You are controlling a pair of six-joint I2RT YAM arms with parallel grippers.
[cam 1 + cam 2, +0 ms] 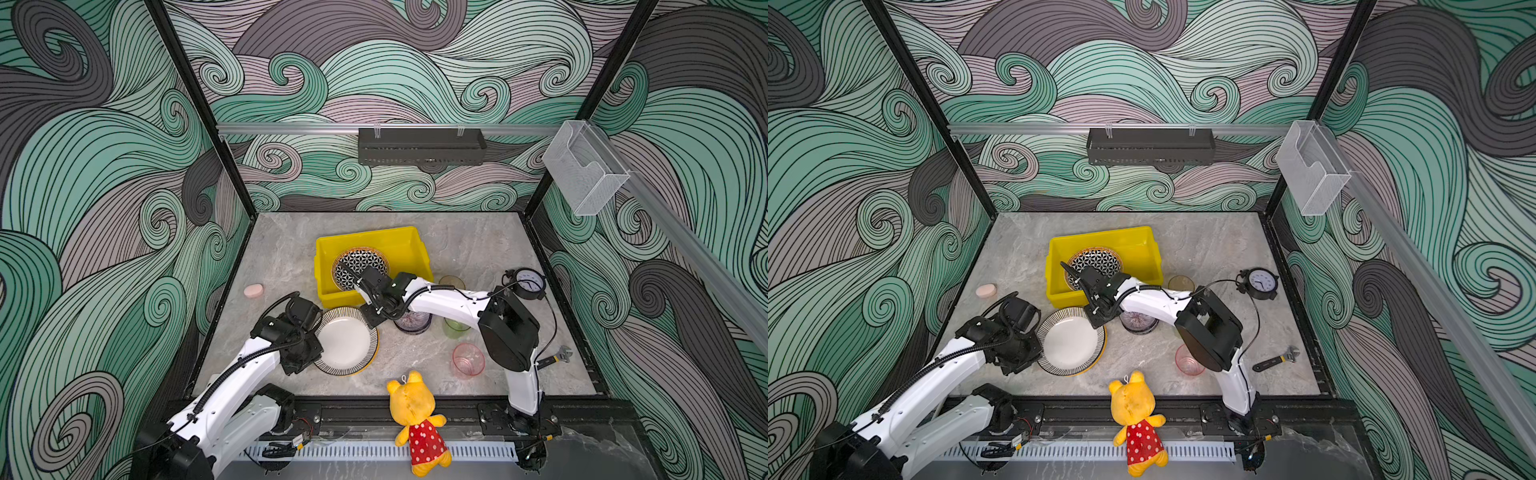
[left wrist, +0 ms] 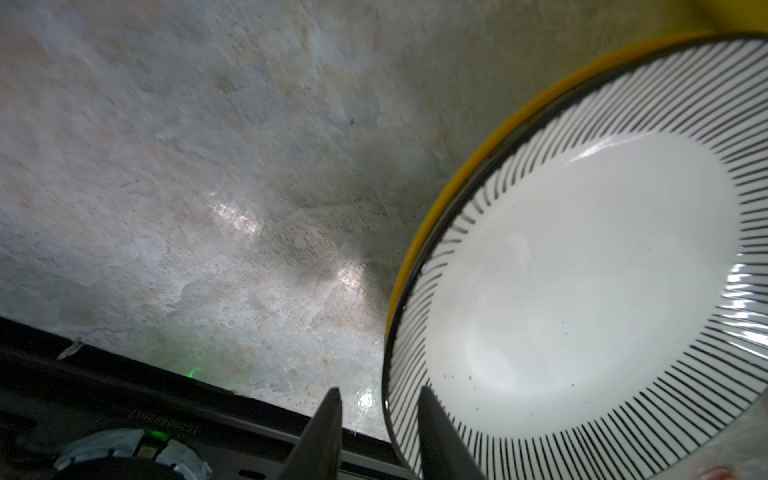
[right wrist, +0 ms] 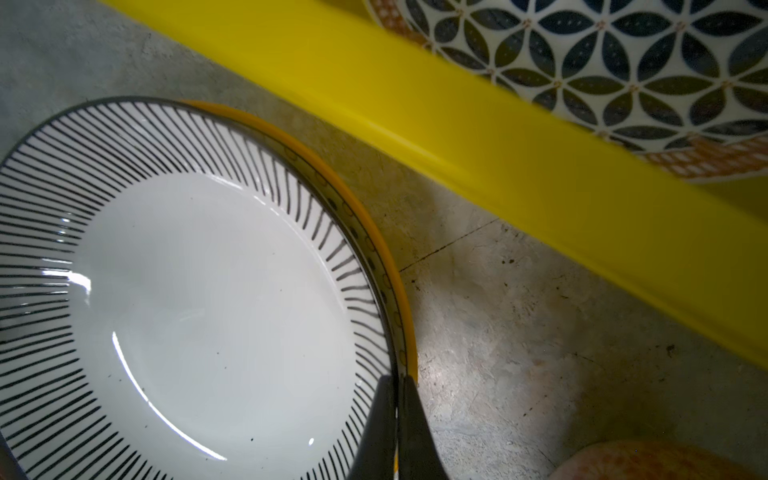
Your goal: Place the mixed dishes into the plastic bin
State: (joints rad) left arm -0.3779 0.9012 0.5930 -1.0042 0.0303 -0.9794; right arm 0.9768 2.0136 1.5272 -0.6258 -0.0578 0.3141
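Right gripper (image 3: 399, 380) has its fingers pressed together on the rim of the striped plate (image 1: 347, 340). The yellow-edged plate (image 3: 374, 239) beneath may be caught in the same pinch, but I can't tell. The pair lies flat on the table just in front of the plastic bin (image 1: 374, 232), close to its near wall but apart from it. My pinch is on the bin-side rim, so I judge the carry goes up and away from me, over that wall. Left gripper (image 2: 378, 390) is on the opposite rim, fingers spread with the plate's edge between them, not clamped. The geometric plate (image 1: 361, 266) already lies in the bin's left half, right where this one would land, so expect stacking. The purple-striped bowl (image 1: 413, 322) sits under my right forearm. The green cup (image 1: 455, 328), pink cup (image 1: 468, 359) and plush bear (image 1: 415, 419) stand off the path.
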